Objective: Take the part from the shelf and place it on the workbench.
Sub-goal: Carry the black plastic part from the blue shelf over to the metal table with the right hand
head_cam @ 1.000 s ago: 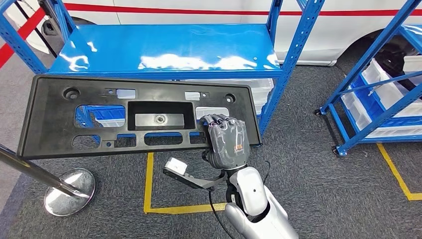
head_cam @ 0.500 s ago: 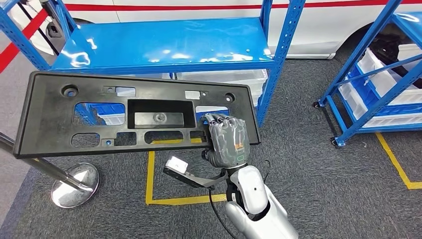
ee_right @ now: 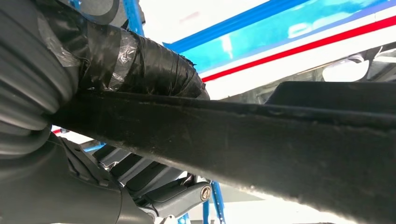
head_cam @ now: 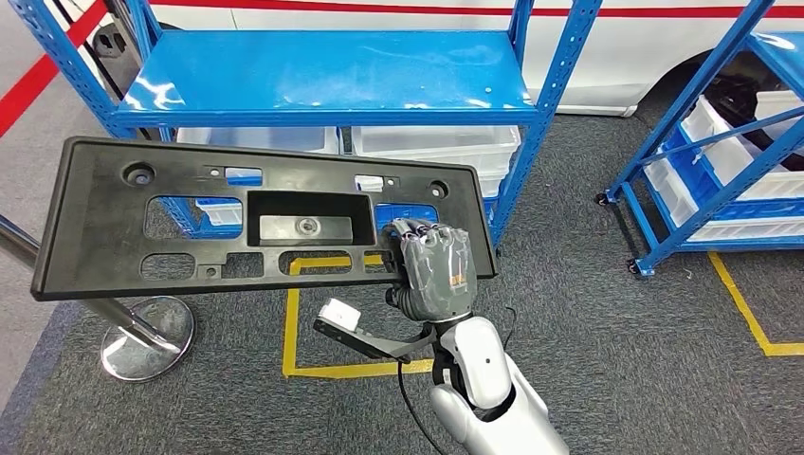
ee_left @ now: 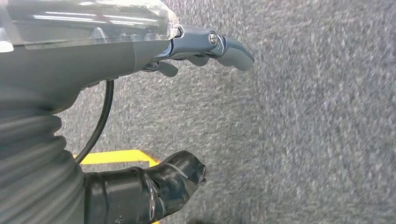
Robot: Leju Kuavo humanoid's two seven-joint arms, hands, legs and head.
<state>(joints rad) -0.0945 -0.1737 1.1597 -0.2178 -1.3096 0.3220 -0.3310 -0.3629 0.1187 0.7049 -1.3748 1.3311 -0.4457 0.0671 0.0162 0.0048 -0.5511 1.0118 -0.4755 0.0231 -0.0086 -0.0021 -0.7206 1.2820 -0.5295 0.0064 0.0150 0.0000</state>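
The part (head_cam: 95, 237) is a long black plastic panel with several cut-outs, held level in the air in front of the blue shelf (head_cam: 332, 76). My right hand (head_cam: 434, 270) grips its right end, fingers over the top face. In the right wrist view the part's edge (ee_right: 280, 140) runs across between the taped thumb (ee_right: 140, 56) and the fingers (ee_right: 177, 196) on its other side. My left hand (ee_left: 140, 56) hangs over grey carpet, fingers stretched out and apart from the thumb, holding nothing.
The shelf's top board is bare, with white bins (head_cam: 436, 142) below it. A chrome stanchion base (head_cam: 147, 336) stands under the part's left end. A second blue rack (head_cam: 730, 171) with bins stands at the right. Yellow tape (head_cam: 289, 332) marks the carpet.
The whole picture has shifted, so the camera has moved; more of the bins under the shelf shows now. The part stays in my right hand at the same place in view.
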